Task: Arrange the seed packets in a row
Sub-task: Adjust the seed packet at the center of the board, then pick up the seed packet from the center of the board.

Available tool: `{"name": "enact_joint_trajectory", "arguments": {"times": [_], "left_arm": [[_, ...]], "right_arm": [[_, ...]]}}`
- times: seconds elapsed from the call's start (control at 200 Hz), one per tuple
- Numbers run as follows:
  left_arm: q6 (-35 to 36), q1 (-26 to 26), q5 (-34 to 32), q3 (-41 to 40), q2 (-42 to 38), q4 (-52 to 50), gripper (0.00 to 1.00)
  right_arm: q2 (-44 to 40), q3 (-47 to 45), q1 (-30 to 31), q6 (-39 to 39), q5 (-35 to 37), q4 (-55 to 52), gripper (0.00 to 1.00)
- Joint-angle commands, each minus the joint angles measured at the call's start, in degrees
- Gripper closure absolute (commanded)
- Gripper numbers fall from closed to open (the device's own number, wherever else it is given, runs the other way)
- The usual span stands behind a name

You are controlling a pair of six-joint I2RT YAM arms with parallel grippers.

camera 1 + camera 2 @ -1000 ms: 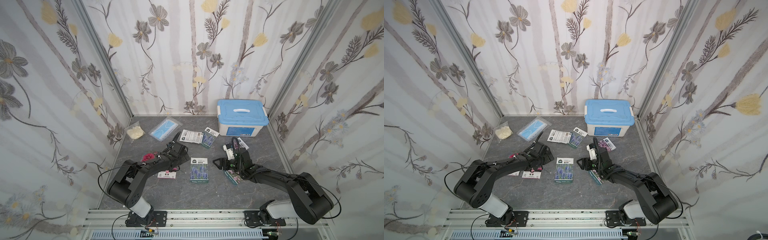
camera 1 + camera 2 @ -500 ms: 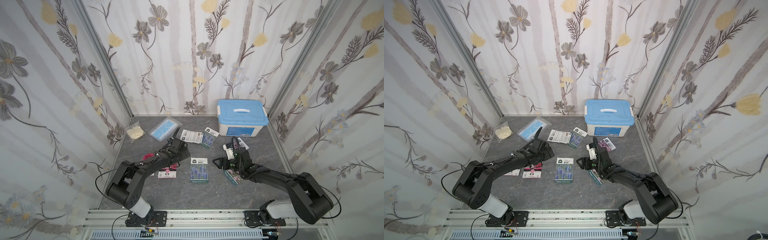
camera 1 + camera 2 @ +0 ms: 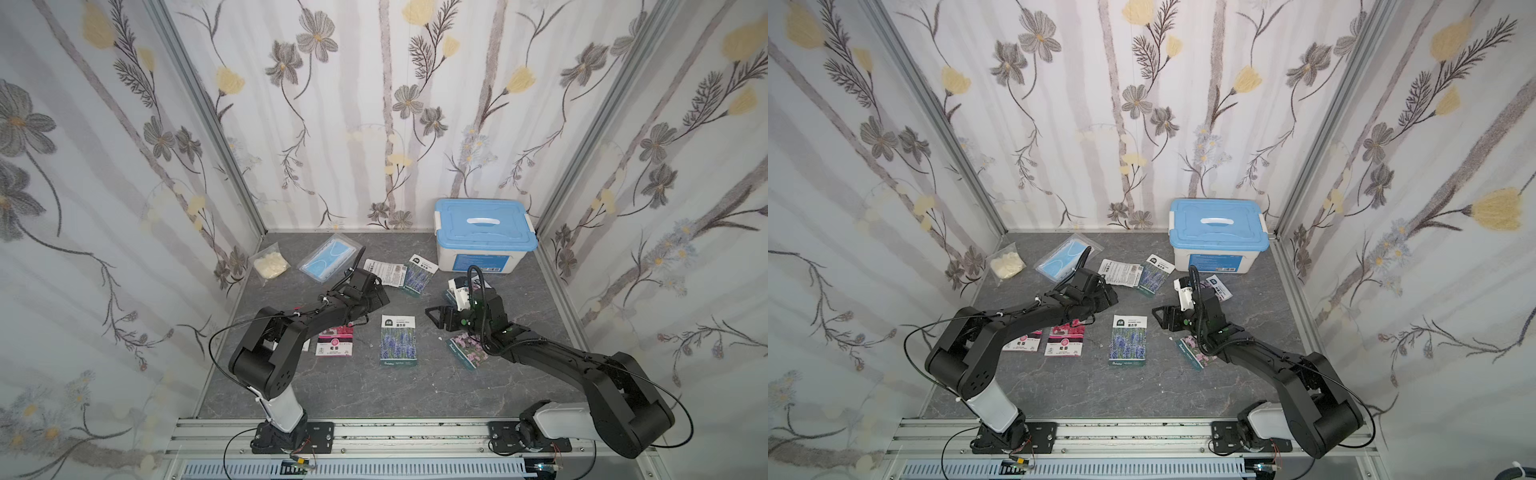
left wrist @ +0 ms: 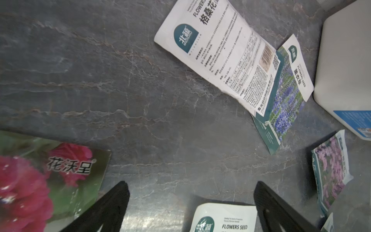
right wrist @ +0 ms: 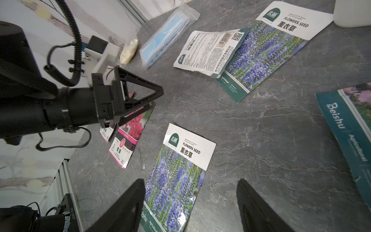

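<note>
Nearest the arm bases, four seed packets lie face up in a rough line on the worktop (image 3: pixel 374 390). They are the outer red-pink packet (image 3: pixel 1022 344), partly under the left arm, the inner red-pink packet (image 3: pixel 1064 341), the near lavender packet (image 3: pixel 398 343), and the pink-flowered packet (image 3: pixel 469 351), partly under the right arm. Beyond them, the left pincer (image 4: pixel 191 186) and right pincer (image 5: pixel 190 181) stand apart, holding nothing. Farther back, a white-backed packet (image 3: pixel 384 272) overlaps the far lavender packet (image 3: pixel 415 276). Another packet (image 3: pixel 1220 286) lies by the right wrist, before the blue-lidded box (image 3: pixel 484 232). A mask bag (image 3: pixel 330 259) and a cream-filled bag (image 3: pixel 271 264) lie far left.
</note>
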Motion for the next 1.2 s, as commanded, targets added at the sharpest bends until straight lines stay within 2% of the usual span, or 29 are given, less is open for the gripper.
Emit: {"name": "enact_joint_trajectory", "arguments": {"times": [0.0, 0.15, 0.345, 0.589, 0.764, 0.864, 1.099, 1.194], "left_arm": [[-8.72, -0.37, -1.77, -0.16, 1.96, 7.79, 0.00], [-16.10, -1.13, -3.37, 0.87, 5.79, 12.53, 0.01], [-25.39, -1.49, -3.36, 1.94, 12.09, 19.03, 0.07], [-32.56, -2.53, -5.59, 2.50, 17.95, 23.65, 0.14], [-35.51, -3.17, -7.39, 2.38, 20.95, 25.86, 0.25], [-36.25, -3.29, -8.04, 3.08, 22.55, 26.69, 0.42], [-34.62, -3.30, -8.08, 5.34, 24.81, 26.12, 0.99], [-31.69, -3.02, -7.80, 6.66, 24.14, 23.66, 1.00]], "right_arm": [[-1.08, 0.34, -0.39, 0.33, 1.63, 0.95, 0.26], [-1.73, -0.40, -0.89, 0.22, 1.86, 1.04, 0.26], [-2.00, -1.08, -1.21, -0.19, 1.82, 1.21, 0.27], [-2.15, -0.84, -1.49, -1.23, 1.58, 0.03, 0.27], [-2.77, -1.00, -1.52, -1.90, 1.47, -1.01, 0.27], [-3.00, -1.05, -1.65, -2.22, 1.51, -1.77, 0.27], [-4.19, -1.64, -1.80, -2.75, 2.21, -2.82, 0.27], [-4.71, -1.90, -1.90, -2.72, 2.57, -3.06, 0.27]]}}
